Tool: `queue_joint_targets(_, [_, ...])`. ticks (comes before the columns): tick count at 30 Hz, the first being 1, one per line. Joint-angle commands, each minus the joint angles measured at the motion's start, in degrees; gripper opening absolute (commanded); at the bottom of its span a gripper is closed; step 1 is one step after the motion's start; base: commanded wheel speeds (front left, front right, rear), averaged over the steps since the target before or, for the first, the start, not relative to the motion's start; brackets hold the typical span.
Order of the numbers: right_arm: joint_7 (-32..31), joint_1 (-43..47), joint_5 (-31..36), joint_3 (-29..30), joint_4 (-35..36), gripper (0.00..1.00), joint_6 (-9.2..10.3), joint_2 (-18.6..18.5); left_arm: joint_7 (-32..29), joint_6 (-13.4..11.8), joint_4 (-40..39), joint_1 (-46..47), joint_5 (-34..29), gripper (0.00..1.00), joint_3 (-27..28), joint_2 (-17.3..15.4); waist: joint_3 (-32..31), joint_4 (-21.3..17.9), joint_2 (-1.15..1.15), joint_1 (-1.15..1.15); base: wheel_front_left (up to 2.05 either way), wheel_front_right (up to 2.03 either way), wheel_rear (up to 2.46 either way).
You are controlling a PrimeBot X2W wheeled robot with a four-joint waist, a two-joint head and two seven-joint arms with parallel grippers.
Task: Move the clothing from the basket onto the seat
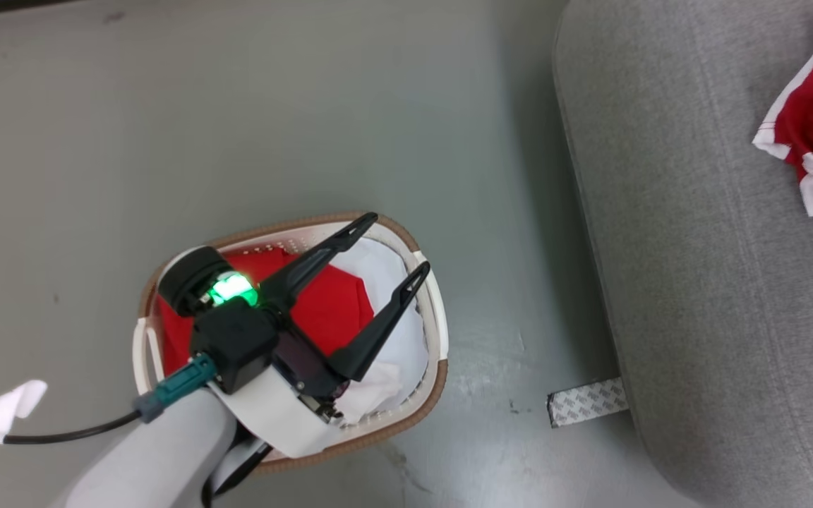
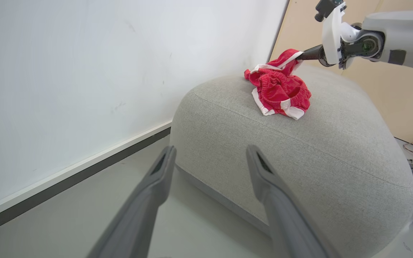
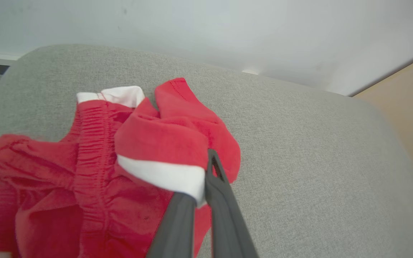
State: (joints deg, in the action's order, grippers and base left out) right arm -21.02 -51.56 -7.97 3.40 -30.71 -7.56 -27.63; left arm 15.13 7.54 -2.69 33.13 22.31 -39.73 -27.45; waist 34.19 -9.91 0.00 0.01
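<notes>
Grey-upholstered, the seat point(image 1: 696, 247) bears a crumpled red garment point(image 3: 149, 143) with white trim, one fold pinched between the pressed-together fingers of the right gripper point(image 3: 210, 157). Across the floor, the left gripper point(image 1: 398, 243) hangs over the basket point(image 1: 440, 331), fingers spread wide above the clothing point(image 1: 325, 303) inside it, red and white. Whether they touch the fabric is hard to judge from above. Trouble could come on either side. Should the right arm pull away before its fingers part, the red garment may be dragged toward the seat's edge and slide to the floor. One left finger sits over the basket's rim and, lowered as it stands, may catch it and tip the basket.
</notes>
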Motion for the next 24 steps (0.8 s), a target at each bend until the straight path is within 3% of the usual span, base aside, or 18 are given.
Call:
queue_joint_targets(1, [0.0,-0.3,-0.4,-0.3,-0.5,1.0,0.14,0.0,0.0,-0.1,0.4,-0.6,0.3,1.0,0.1,0.6,-1.9,-0.3,0.0,-0.01,0.0,0.0,0.0])
queue_joint_targets(11, [-4.8,3.2,-3.5,-7.5,-1.5,1.0,0.14,-0.6,0.0,-0.1,4.5,-5.1,0.8,1.0,2.1,4.6,-13.2,0.1,0.0,-0.01,0.0,0.0,0.0])
queue_joint_targets(16, [-2.8,6.2,-8.4,-13.7,2.0,1.0,0.14,-2.9,0.0,-0.3,7.1,-8.1,0.5,1.0,5.0,7.8,-20.7,1.5,0.0,-0.01,0.0,0.0,0.0])
queue_joint_targets(20, [0.7,8.3,-11.1,-15.4,5.3,1.0,0.14,-4.6,0.0,-0.6,8.8,-10.3,0.2,1.0,8.0,9.8,-25.8,3.2,0.0,-0.01,0.0,0.0,0.0])
queue_joint_targets(24, [5.1,11.1,-11.6,-17.1,8.8,1.0,0.14,-3.6,0.0,-1.7,10.4,-12.7,-0.1,1.0,12.0,10.9,-29.8,4.5,0.0,-0.01,0.0,0.0,0.0])
